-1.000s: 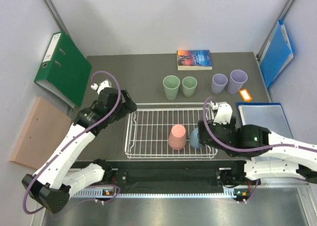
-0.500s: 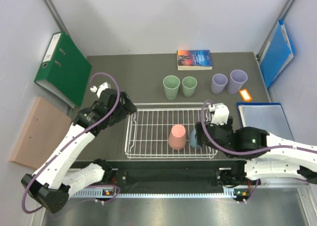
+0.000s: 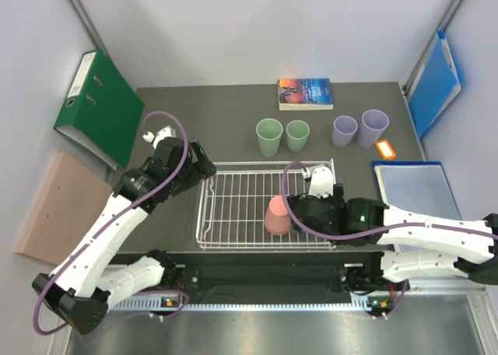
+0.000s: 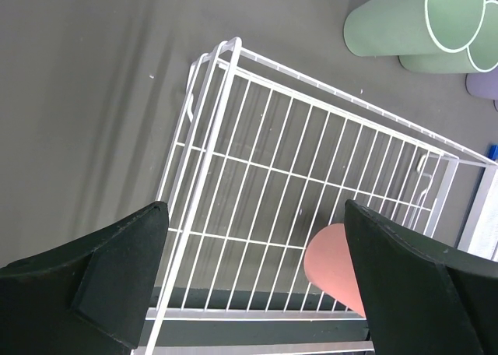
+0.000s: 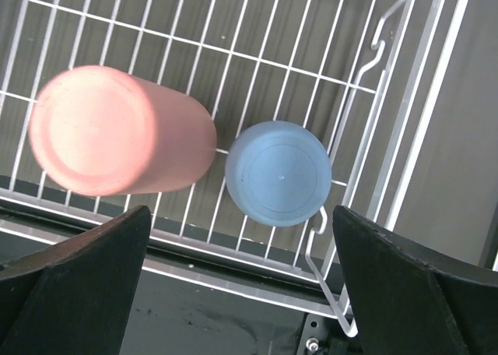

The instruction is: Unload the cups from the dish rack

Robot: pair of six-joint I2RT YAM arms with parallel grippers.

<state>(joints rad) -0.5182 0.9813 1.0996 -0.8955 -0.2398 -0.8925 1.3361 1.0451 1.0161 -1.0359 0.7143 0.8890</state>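
The white wire dish rack (image 3: 233,203) sits at the table's near middle. A salmon pink cup (image 3: 278,215) stands upside down in its near right part, with a light blue cup (image 5: 278,172) upside down beside it; my right arm hides the blue cup in the top view. Two light green cups (image 3: 269,135) and two lavender cups (image 3: 344,130) stand upright on the table behind the rack. My right gripper (image 5: 241,293) is open above the blue cup. My left gripper (image 4: 257,285) is open and empty over the rack's (image 4: 210,121) left end.
A green binder (image 3: 97,106) lies at the far left and a book (image 3: 305,93) at the back. A blue folder (image 3: 436,82) leans at the right wall. A grey-blue folder (image 3: 412,188) and an orange tag (image 3: 385,149) lie right of the rack.
My right arm has swung left over the rack's near right corner and now covers the blue cup in the top view. The left arm has barely moved.
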